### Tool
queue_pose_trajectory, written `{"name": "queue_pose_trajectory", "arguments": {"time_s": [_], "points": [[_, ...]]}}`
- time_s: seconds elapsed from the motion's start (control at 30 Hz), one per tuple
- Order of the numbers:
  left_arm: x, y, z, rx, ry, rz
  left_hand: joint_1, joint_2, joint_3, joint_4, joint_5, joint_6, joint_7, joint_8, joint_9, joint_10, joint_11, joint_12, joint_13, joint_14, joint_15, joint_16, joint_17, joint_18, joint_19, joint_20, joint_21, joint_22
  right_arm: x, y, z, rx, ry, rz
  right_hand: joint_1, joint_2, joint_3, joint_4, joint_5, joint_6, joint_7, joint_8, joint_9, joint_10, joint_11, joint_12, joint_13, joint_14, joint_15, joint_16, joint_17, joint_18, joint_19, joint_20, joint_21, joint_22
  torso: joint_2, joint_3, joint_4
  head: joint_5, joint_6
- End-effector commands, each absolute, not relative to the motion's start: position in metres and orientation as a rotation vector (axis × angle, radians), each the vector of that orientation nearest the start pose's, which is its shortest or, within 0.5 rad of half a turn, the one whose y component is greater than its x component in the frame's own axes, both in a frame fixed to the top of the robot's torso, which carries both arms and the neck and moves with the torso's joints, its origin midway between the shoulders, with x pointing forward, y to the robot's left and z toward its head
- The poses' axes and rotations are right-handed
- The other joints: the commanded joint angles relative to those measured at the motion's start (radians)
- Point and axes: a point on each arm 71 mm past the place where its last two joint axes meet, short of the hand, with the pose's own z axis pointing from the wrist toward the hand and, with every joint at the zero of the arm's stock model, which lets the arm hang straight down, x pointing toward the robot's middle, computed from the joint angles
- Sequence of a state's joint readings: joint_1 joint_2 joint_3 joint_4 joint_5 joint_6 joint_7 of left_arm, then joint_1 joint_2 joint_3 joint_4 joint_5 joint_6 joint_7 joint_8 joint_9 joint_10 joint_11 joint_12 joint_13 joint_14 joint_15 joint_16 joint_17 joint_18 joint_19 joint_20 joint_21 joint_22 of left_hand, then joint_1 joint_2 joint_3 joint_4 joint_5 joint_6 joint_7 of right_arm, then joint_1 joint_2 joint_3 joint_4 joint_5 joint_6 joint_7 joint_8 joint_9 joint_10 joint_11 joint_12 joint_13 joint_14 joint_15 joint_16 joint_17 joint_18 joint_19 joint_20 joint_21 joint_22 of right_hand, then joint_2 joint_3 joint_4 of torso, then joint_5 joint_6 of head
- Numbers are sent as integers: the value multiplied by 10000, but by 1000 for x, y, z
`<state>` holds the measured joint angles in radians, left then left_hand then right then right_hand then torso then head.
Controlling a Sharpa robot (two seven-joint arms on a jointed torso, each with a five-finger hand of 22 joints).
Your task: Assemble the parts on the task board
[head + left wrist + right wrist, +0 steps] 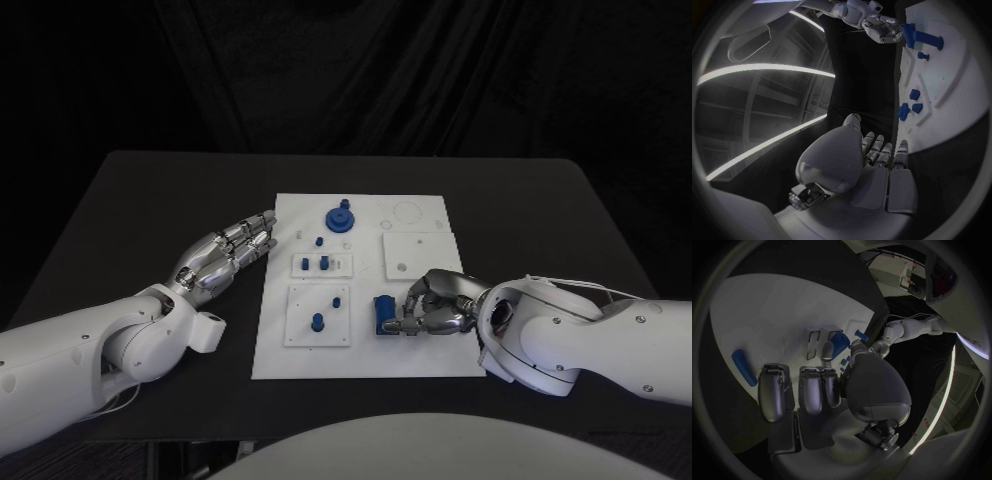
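Note:
The white task board (418,350) lies mid-table. A long blue block (387,313) lies on its near right part. My right hand (440,305) sits just right of that block with fingers curled in. Its fingertips reach the block's side in the head view. In the right wrist view the block (743,367) is at the fingertips, between finger and thumb. My left hand (228,255) hovers flat and empty at the board's left edge with its fingers stretched out. The left wrist view shows it (873,165) beside the board (954,100).
A blue gear-like part (340,218) stands at the board's far middle. Small blue pegs (325,264) stand in a plate left of centre. Two more pegs (317,322) stand in the near-left plate. Bare black table (144,200) surrounds the board.

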<state>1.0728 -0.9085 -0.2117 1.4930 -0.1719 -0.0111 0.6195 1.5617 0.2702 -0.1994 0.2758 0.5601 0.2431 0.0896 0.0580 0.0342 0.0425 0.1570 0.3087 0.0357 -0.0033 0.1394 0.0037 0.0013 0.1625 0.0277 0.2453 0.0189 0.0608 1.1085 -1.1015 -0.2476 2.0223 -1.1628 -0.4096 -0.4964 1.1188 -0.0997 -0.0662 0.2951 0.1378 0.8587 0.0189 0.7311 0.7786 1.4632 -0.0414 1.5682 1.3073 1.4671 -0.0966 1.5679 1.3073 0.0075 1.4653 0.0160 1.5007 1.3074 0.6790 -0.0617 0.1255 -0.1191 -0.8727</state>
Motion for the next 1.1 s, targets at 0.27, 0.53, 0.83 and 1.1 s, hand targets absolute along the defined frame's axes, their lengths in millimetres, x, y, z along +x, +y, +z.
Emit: {"name": "queue_pose_trajectory", "arguments": {"time_s": [0.27, 0.53, 0.83, 1.1], "points": [[424, 233, -280, -9509, 16396, -17517, 66, 1, 86, 11, 16, -8, 76, 42, 12, -9, 121, 24, 12, 33, 98, -37, -13, 130, -8, 80, 14, 17, 328, -208, -261, 3133, 21748, 5859, 674, 400, 123, -106, 460, -52, -63, 240, 196, 1076, -125, 26, 2635, 999, -126, -47, 2453, 131, 687, -114, -15, 2362, 3, 2, 5, -4, 1], [424, 233, -280, -9530, 16439, -17528, 64, 1, 93, 17, 14, -11, 73, 43, 11, -7, 140, 26, 13, 33, 119, -37, -13, 127, -4, 94, 17, 22, 331, -209, -261, 3233, 21583, 5860, 869, 613, 77, -107, 1098, -92, -76, 269, 240, 1076, -137, 26, 2635, 997, -138, -50, 2445, 130, 689, -127, -14, 2363, 15, -3, 8, 13, 1], [424, 232, -280, -9511, 16410, -17605, 73, -2, 136, 25, 32, 34, 36, 67, 17, 30, 225, 101, 22, 57, 196, -22, -1, 112, 9, 148, 26, 36, 333, -210, -263, 3175, 21554, 5888, 1574, 776, 109, -213, 2670, -126, -141, 207, 220, 1076, -194, 26, 2635, 995, -185, -55, 2432, 133, 682, -170, -28, 2359, 20, -6, 16, 32, 1], [423, 233, -280, -9518, 16420, -17602, 75, -4, 143, 26, 35, 48, 42, 74, 19, 38, 234, 113, 24, 69, 206, -16, 5, 109, 11, 157, 27, 37, 333, -208, -265, 2952, 21844, 5837, 1960, 601, 48, -327, 2498, -117, -131, 163, 192, 1076, -189, 26, 2635, 986, -190, -73, 2392, 145, 657, -181, -76, 2342, 12, -9, 6, 56, 1]]}}
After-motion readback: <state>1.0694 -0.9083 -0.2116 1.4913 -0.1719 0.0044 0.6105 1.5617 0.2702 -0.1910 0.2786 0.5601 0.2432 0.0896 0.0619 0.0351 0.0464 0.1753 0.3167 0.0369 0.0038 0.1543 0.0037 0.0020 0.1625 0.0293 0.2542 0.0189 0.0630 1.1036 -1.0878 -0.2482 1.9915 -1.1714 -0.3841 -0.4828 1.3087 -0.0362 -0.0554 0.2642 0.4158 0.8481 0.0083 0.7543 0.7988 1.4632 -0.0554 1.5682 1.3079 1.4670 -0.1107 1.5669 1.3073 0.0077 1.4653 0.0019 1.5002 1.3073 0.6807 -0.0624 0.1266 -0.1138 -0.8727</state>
